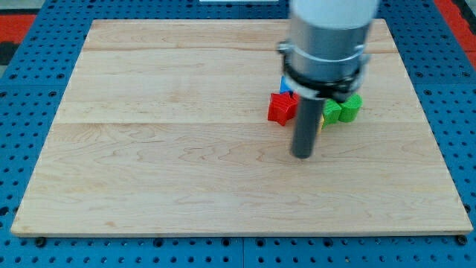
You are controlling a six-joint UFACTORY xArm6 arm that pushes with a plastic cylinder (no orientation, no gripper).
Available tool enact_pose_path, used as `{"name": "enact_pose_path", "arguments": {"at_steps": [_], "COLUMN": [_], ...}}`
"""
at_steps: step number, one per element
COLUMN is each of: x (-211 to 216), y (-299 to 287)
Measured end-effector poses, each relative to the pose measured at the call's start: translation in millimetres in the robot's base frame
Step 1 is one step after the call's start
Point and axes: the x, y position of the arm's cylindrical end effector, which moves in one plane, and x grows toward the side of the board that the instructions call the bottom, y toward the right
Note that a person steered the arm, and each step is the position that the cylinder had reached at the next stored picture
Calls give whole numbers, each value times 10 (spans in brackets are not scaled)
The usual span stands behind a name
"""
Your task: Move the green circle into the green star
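My tip [303,155] rests on the bare wooden board [171,164], below the cluster of blocks and touching none of them; it is a plain rod with no jaws to open or close. Just above it, a red block [281,109] sits at the rod's left, and two green blocks, one [331,112] beside the rod and one [351,106] further right, lie touching each other; which is circle and which star I cannot tell. A yellow sliver [321,119] and a blue block [285,84] peek out behind the rod.
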Motion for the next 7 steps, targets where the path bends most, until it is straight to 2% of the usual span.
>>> {"name": "enact_pose_path", "arguments": {"at_steps": [2, 3, 4, 7], "x": [-673, -767, -767, -750], "y": [1216, 1336, 865, -1116]}}
